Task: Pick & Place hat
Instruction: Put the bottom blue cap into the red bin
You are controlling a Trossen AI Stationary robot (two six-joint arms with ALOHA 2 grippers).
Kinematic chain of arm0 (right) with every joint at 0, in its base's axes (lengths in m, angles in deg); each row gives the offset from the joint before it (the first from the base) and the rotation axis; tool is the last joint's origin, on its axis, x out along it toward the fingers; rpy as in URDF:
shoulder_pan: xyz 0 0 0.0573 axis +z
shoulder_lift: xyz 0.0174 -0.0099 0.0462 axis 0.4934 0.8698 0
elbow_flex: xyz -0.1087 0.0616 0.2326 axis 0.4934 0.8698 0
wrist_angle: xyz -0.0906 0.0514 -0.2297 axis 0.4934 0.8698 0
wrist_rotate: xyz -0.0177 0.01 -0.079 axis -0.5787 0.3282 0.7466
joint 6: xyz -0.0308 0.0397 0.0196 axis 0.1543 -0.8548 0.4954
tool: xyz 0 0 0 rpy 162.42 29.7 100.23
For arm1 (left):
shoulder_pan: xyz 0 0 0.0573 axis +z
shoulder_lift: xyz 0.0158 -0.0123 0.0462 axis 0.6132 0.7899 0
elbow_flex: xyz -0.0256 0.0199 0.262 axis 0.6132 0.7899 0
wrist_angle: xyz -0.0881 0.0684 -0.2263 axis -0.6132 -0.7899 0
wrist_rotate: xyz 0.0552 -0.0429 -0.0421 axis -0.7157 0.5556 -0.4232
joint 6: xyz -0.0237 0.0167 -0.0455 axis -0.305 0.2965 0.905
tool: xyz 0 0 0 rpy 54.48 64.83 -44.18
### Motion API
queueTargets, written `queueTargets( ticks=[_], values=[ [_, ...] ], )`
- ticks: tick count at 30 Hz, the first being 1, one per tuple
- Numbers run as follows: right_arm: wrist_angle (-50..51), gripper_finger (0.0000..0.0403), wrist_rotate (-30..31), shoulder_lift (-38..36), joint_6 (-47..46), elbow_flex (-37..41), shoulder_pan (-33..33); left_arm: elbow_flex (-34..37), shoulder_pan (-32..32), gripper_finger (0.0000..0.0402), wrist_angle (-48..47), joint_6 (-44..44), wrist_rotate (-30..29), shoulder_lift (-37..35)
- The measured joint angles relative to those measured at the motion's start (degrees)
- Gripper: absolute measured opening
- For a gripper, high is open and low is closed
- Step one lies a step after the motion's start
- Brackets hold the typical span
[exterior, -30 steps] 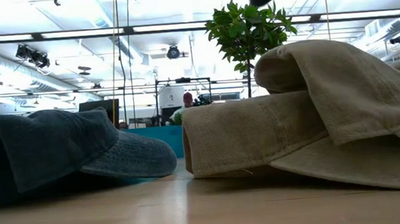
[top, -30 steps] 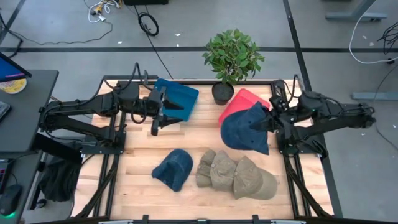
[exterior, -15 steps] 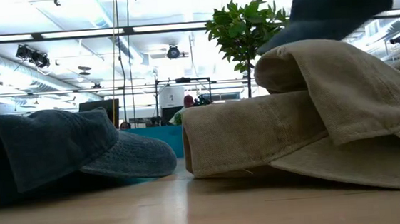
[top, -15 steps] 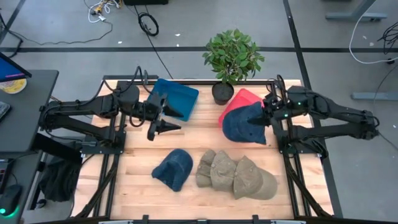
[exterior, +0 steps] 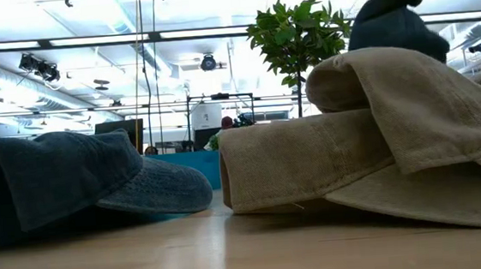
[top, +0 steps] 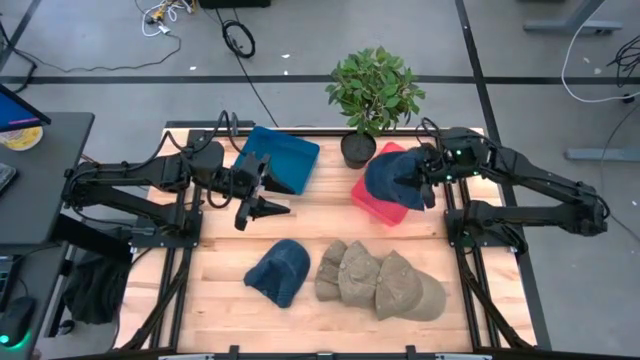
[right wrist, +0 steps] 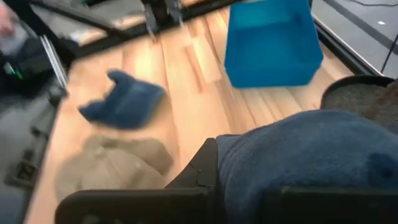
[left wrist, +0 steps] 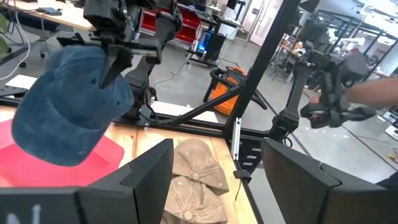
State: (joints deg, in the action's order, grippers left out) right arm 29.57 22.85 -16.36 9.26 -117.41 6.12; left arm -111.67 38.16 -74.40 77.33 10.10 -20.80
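One hat is in transit: my right gripper (top: pixel 428 172) is clamped on the dark blue denim cap (top: pixel 393 182), which hangs over the shallow red tray (top: pixel 381 196) at the table's far right, just beside the potted green plant (top: pixel 375 92). I judge this the placing step; next I need to lower it and let go so the cap lands inside the tray's rim. From overhead I can't quite tell whether the cap already touches the tray. Room is tight toward the plant pot and table edge. My left gripper (top: pixel 268 205) waits with its fingers apart near the blue bin (top: pixel 284 155), well clear, beyond a second blue cap (top: pixel 280 270) and the pile of tan caps (top: pixel 382 282).
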Motion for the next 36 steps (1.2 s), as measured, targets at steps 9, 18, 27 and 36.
queueTargets(
  ticks=[9,18,27,36],
  values=[
    [1.4,0.0004,-1.5,5.4,12.0,0.0,-3.2,0.0,0.0,0.0248,0.0,0.4,0.0,0.0],
    [4.9,0.0004,-0.2,9.1,20.1,0.0,-4.7,0.0,0.0,0.0248,0.0,2.0,0.0,0.0],
    [5.0,0.0003,5.9,10.2,24.2,0.0,-5.5,0.0,0.0,0.0248,0.0,2.2,-0.7,0.0],
    [5.5,0.0003,5.8,10.2,22.8,0.0,-5.5,0.0,0.0,0.0248,0.0,2.2,-0.7,0.0]
  ],
)
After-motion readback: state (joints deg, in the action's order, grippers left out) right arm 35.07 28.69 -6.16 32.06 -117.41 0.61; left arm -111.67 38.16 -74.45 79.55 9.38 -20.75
